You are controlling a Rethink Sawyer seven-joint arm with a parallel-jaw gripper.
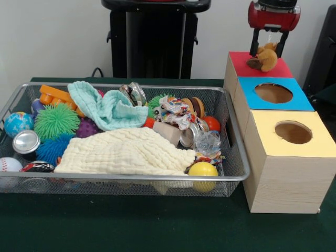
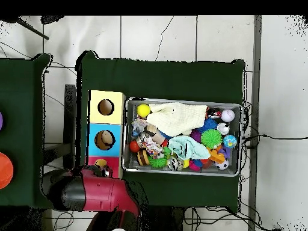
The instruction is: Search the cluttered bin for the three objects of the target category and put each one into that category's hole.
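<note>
Over the far, red-topped box in the front view, the gripper hangs with its two dark fingers closed around a brown teddy bear, which dangles right above the red face where the hole is. The hole itself is partly hidden behind the bear from the front, and in the overhead view only part of it shows beside the arm, so the drop looks to be straight down. The bin sits to the left, and I cannot spot the tiger or the duck among its cloths and balls.
</note>
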